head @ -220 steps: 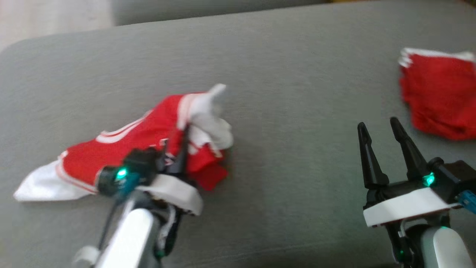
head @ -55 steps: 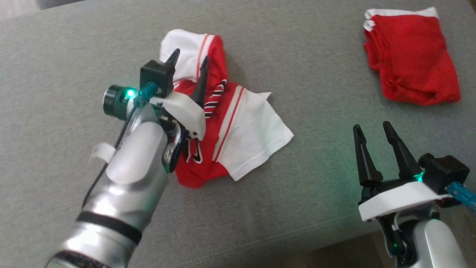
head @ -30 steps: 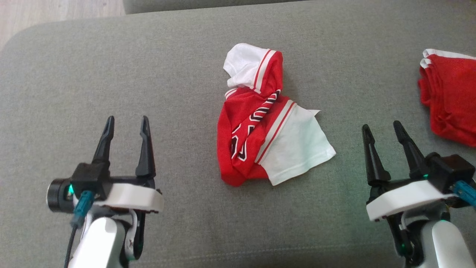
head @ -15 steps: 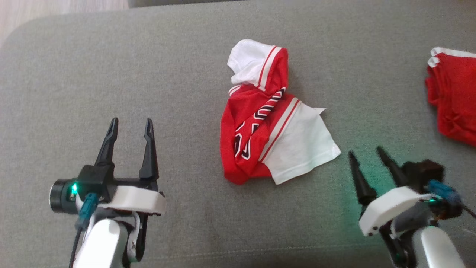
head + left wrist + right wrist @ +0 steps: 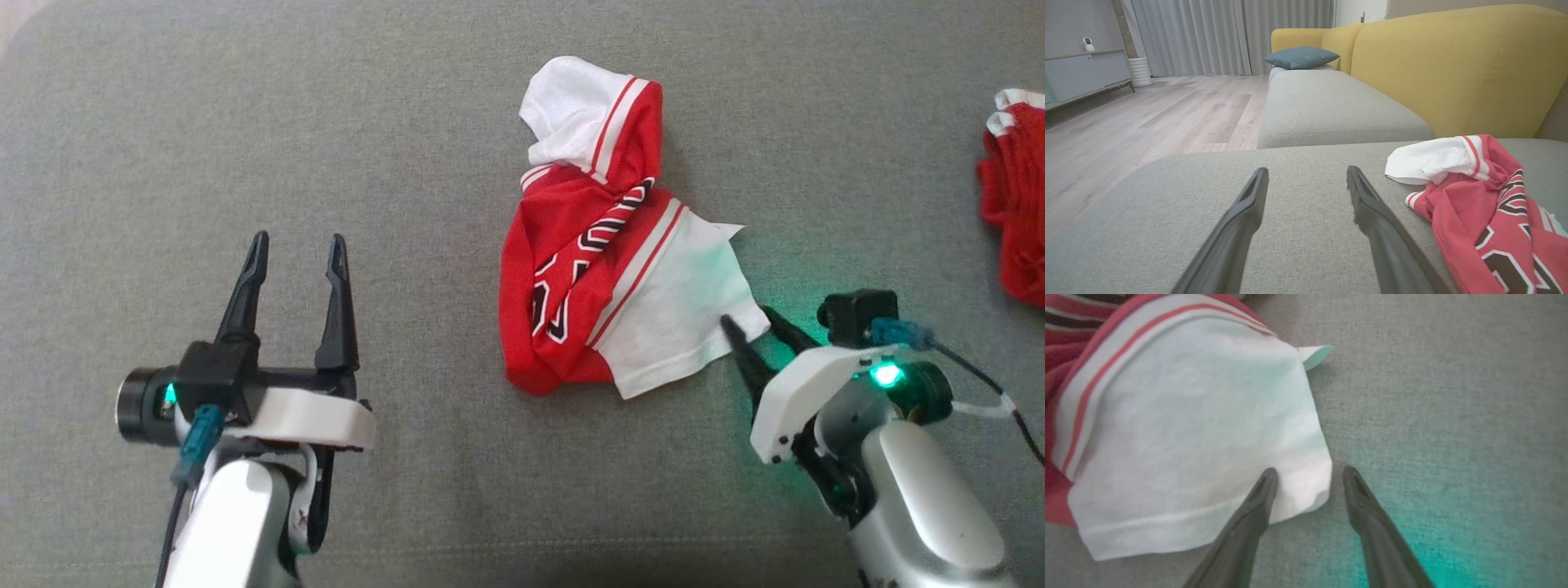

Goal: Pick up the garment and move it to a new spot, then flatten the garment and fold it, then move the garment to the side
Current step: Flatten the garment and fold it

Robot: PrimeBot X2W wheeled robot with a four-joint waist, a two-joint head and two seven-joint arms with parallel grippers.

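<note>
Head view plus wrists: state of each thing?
red and white jersey: crumpled, not flattened, lying on the grey sofa seat.
left gripper: open, empty, apart from the jersey.
right gripper: open, fingers straddling the jersey's white corner, not yet closed.
red garment: folded in layers, at the right edge, partly out of frame.
blue pillow: lying on the far seat.

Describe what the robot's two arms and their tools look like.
Each arm is a silvery forearm ending in a white curved bracket. The left tool and right tool each carry two long, tapering black fingers. Each wrist has a green light, a black camera block and a teal plug with a dark cable.
</note>
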